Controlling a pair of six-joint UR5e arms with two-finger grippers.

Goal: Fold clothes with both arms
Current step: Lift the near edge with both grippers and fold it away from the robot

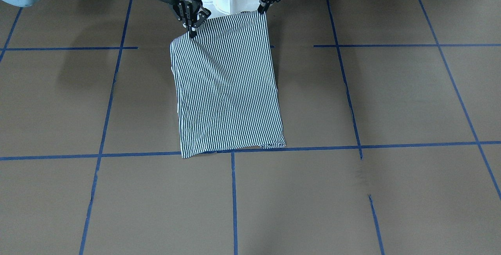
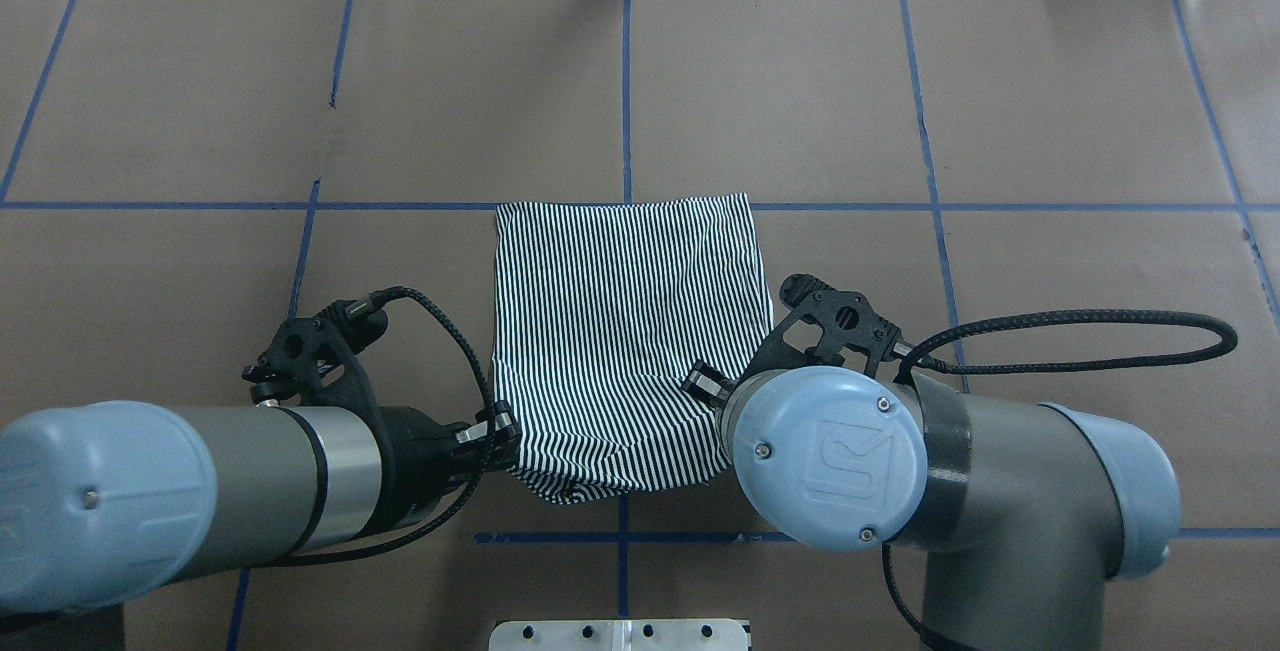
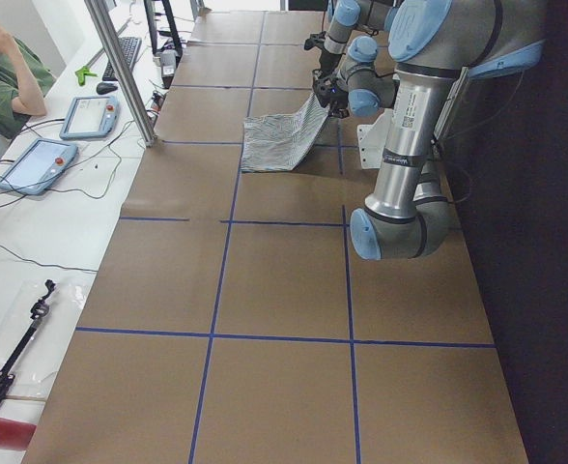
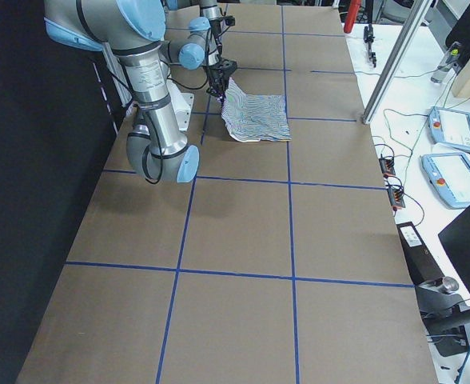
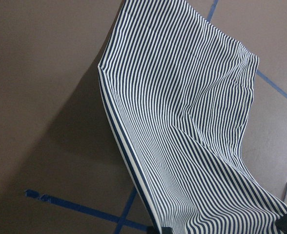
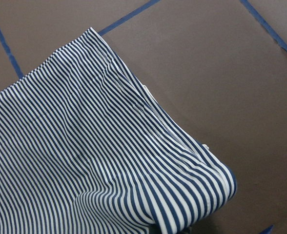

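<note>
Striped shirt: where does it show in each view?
Front-facing: striped shirt, upper centre.
Overhead: centre.
Exterior left: top, right of centre.
Exterior right: top centre.
Left wrist: fills the right.
Right wrist: lower left.
Landmark: blue tape line along its far edge.

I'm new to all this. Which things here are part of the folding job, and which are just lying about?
Part of the job: striped shirt; left tool and right tool, each pinching a corner of it.

Just lying about: a control tablet and a keyboard on the side bench.
</note>
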